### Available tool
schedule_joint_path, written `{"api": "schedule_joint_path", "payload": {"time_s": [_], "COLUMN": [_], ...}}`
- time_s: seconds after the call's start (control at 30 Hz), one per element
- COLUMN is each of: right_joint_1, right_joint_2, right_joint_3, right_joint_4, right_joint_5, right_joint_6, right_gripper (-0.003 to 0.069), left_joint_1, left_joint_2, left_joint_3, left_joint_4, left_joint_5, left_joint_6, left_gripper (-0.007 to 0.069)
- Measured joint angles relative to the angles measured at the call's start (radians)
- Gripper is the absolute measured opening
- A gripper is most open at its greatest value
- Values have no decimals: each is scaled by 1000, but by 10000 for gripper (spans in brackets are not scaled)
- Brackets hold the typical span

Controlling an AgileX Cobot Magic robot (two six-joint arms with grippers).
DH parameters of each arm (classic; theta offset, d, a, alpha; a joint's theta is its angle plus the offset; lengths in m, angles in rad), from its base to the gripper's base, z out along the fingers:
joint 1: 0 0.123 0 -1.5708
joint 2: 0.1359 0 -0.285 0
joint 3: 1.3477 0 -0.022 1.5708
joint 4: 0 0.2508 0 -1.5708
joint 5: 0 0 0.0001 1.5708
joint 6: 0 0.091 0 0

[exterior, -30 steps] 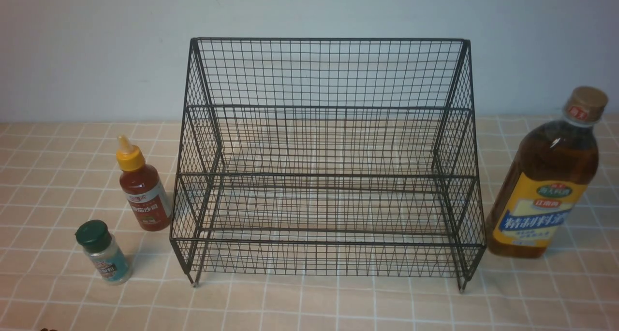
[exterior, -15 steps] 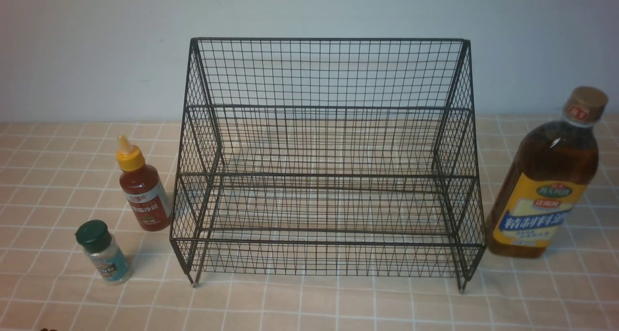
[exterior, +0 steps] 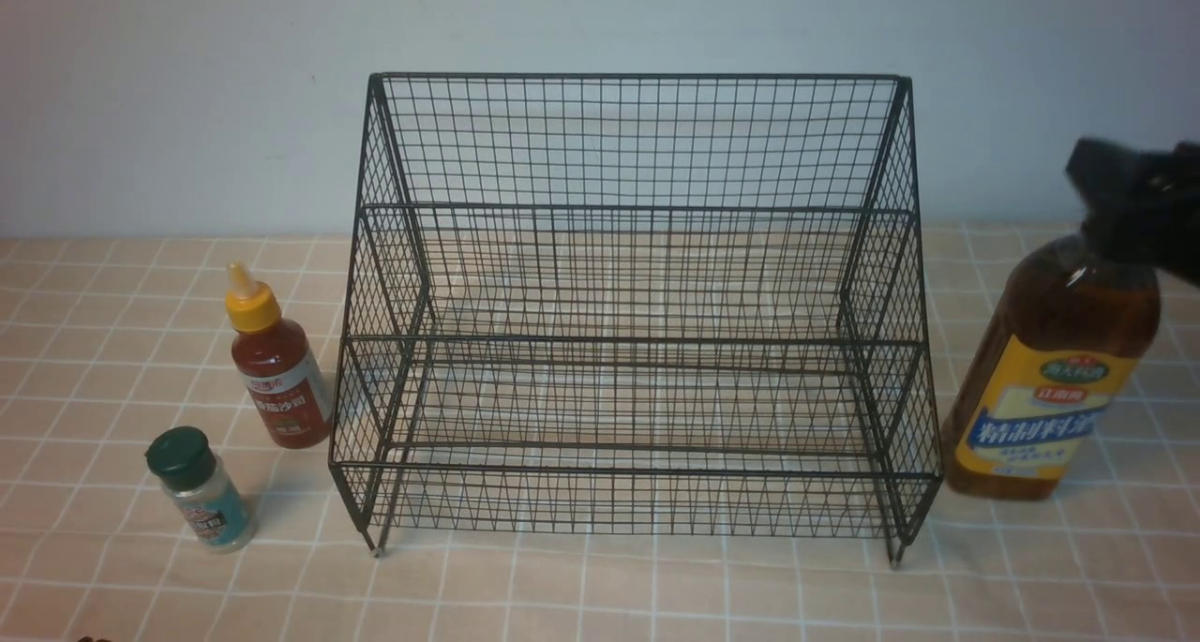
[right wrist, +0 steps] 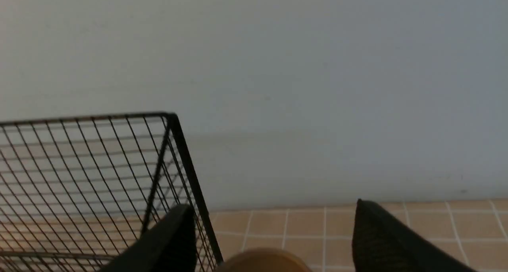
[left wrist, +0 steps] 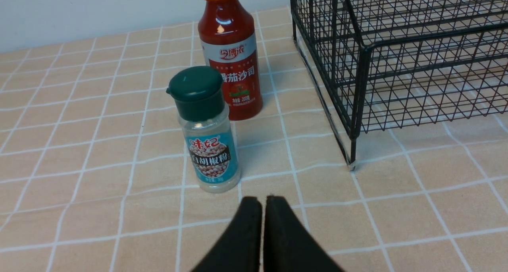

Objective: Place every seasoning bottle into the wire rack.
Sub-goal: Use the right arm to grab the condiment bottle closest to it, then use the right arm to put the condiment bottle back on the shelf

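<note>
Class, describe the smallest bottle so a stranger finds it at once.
Start at the black wire rack. Two bottles stand to its left; the shaker is the nearer, shorter one. Its cap is green; the red sauce bottle wears yellow.

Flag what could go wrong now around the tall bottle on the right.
The open right gripper is level with the tan cap only; gripping that high, the tall bottle might swing or tip. The bottle stands close beside the wire rack, so carrying it across could snag the rack's high side wall.
</note>
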Motion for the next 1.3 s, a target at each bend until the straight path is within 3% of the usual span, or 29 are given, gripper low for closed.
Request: {"api": "schedule_joint_path", "payload": {"time_s": [0.07,0.2,0.37,0.63,0.8,1.3], "right_joint_1": [0,-1,-2,0,0,179], "right_joint_2": [45,55,40,-96,-158,-115], "right_joint_3": [0,-1,-9,-218,-398,-704], "right_joint_4": [-1,-44,-105,-143,-150,-136], "right_joint_5": [0,-21,-4,325,426,468], "right_joint_6": [0,-22,-23,-2,-2,3], "right_gripper": [451,312,312,311,311,310], "left_joint_1": [0,0,0,0,0,0], "left_joint_2": [0,0,0,0,0,0], "left_joint_3": [0,0,0,0,0,0], "left_joint_4": [0,0,0,0,0,0], "left_joint_5": [0,0,0,0,0,0], "left_joint_6": [0,0,0,0,0,0], "left_gripper": [-7,-7,-7,-7,-7,-7]}}
